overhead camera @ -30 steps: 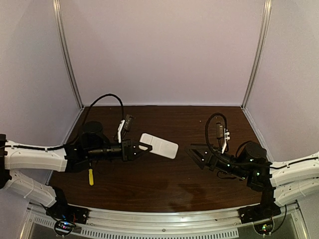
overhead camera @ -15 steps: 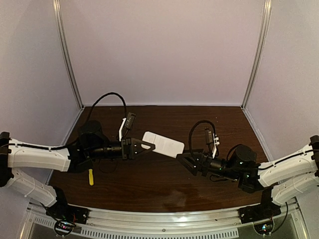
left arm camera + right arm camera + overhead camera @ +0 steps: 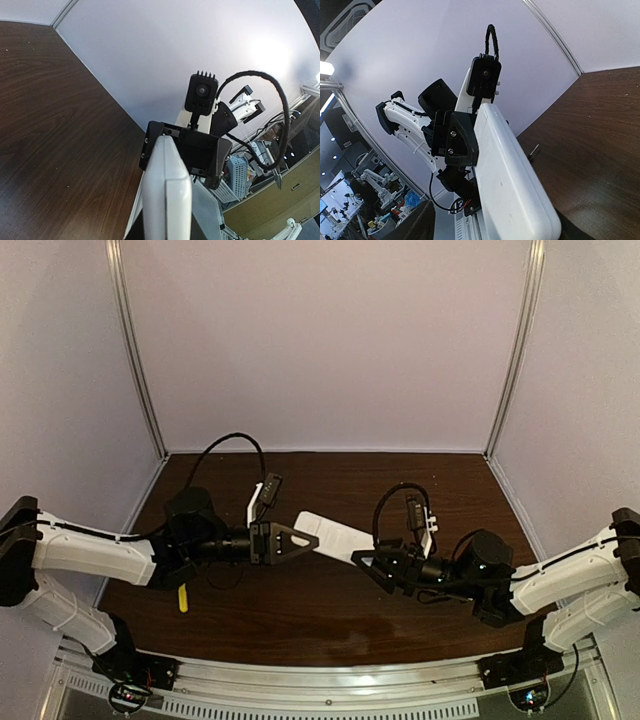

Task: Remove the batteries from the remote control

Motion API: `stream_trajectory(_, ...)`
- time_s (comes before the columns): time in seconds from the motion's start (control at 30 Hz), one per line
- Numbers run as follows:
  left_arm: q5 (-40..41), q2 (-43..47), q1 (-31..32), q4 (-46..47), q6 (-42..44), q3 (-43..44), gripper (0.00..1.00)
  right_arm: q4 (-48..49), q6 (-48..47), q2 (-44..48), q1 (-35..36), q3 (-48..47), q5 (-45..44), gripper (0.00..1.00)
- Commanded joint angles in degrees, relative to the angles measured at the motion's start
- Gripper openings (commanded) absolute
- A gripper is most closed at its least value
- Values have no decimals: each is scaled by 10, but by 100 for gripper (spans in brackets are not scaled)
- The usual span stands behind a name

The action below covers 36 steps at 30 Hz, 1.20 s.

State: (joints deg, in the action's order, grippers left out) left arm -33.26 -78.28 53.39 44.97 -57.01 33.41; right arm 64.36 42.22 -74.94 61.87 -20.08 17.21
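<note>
Above the dark wood-grain counter (image 3: pixel 300 615), the left pincer (image 3: pixel 308 537) pinches one end of the remote control (image 3: pixel 335 537), a flat, smooth white plastic bar with rounded corners, held in the air. The right pincer (image 3: pixel 362 562) stands spread, black jaws either side of the other end.

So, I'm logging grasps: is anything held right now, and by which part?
The left gripper holds the remote control by its left end. The right gripper is at the other end; whether it grips yet cannot be told.
</note>
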Motion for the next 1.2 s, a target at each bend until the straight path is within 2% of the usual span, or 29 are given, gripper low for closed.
stream_trajectory(0.0,-23,-18,11,53,-7,7,0,32,-5,-11,-4,-15,25,67)
stream_trajectory(0.57,-21,-49,27,39,5,35,0,48,11,-31,-7,-26,51,45)
stream_trajectory(0.67,-12,-42,28,18,16,39,0,41,19,-35,-7,-32,55,44)
stream_trajectory(1.07,18,-19,27,-4,29,37,0,46,43,-57,-6,-48,79,51)
stream_trajectory(1.17,23,-15,27,-6,29,35,0,52,45,-60,-7,-46,77,47)
